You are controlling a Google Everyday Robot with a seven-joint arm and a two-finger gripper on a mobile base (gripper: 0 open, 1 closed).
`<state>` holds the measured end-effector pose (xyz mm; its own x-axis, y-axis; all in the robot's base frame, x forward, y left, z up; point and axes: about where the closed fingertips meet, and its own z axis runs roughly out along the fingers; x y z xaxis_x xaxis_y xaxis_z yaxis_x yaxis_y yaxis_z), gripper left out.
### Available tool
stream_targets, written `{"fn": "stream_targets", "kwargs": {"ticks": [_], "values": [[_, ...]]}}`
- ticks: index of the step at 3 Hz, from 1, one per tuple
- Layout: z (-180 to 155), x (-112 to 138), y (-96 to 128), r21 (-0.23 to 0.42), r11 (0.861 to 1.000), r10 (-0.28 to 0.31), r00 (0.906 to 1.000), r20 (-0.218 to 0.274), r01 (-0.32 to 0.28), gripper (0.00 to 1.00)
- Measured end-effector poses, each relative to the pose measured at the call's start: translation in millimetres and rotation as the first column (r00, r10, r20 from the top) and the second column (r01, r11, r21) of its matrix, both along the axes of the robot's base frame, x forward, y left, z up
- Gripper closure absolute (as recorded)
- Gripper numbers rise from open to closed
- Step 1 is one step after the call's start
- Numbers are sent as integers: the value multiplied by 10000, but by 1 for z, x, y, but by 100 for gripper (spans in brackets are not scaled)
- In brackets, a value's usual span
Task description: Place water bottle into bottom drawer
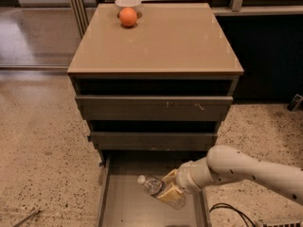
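The water bottle is a small clear crinkled bottle with a white cap. It lies tilted, cap to the upper left, held low inside the bottom drawer, which is pulled out with a flat grey floor. My gripper comes in from the right on a white arm and is shut on the bottle's lower half, just above the drawer floor at its right side. I cannot tell whether the bottle touches the floor.
The two upper drawers of the cabinet are closed. An orange ball and a white bowl sit at the back of the cabinet top. A black cable lies on the speckled floor at the right.
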<state>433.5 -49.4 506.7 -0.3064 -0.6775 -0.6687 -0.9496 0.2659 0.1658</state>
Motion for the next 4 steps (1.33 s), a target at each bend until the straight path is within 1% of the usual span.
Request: {"fn": "stream_targets", "kwargs": {"ticks": [1, 2, 3, 4], "values": [[-1, 0, 0, 11, 10000, 6, 10000, -18, -6, 100], [-31, 15, 4, -4, 9997, -233, 9997, 56, 233, 100], [-67, 32, 15, -132, 9968, -779, 9966, 267, 783, 100], [-105, 47, 25, -793, 9921, -924, 9937, 626, 973, 100]]}}
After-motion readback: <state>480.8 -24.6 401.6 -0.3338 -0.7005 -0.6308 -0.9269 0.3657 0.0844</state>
